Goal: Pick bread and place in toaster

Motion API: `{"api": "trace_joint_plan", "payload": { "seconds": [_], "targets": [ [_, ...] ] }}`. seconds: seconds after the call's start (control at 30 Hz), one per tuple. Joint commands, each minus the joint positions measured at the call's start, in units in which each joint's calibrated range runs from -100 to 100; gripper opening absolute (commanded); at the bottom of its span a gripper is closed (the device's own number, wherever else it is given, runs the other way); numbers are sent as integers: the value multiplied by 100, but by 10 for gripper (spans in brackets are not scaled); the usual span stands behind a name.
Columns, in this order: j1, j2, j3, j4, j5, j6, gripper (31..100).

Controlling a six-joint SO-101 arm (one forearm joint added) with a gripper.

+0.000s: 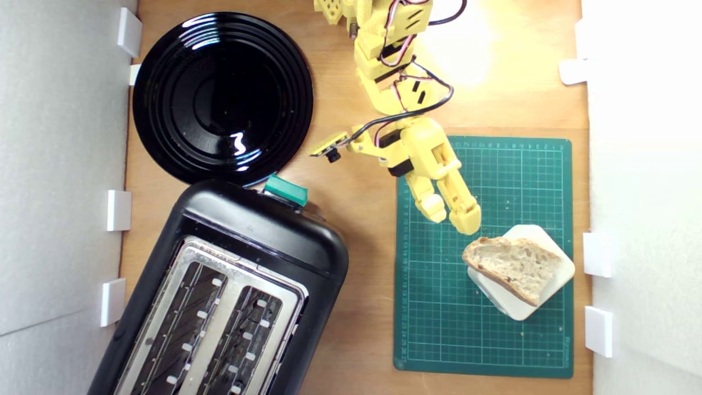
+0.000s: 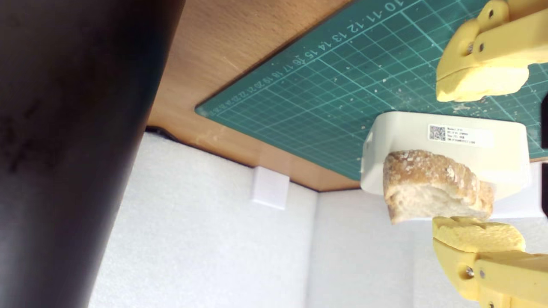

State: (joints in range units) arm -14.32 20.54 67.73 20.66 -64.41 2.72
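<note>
While jaws gape, bread (image 1: pixel 513 266) lies just beyond tips.

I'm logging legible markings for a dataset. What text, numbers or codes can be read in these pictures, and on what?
"10 11 12 13 14 15 16 17 18 19 20 21 22 23": ruler numbers along the green cutting mat's edge, wrist view.
QR code and small print lines: sticker on the cream block; too small to read.
Toaster, bread: no text visible.
</note>
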Motion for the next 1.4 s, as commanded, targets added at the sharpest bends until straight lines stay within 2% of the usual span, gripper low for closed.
{"api": "trace_joint_plan", "payload": {
  "seconds": [0.0, 0.33, 0.43, 0.63, 1.37],
  "targets": [
    [22, 168, -459, -35, -206, -23, 893],
    [22, 384, -795, -26, -206, -39, 893],
    [-26, 384, -886, -17, -206, -232, 892],
    [-50, 392, -1022, 1, -189, -274, 892],
    [-421, 941, -1884, -62, -172, -248, 892]
  ]
}}
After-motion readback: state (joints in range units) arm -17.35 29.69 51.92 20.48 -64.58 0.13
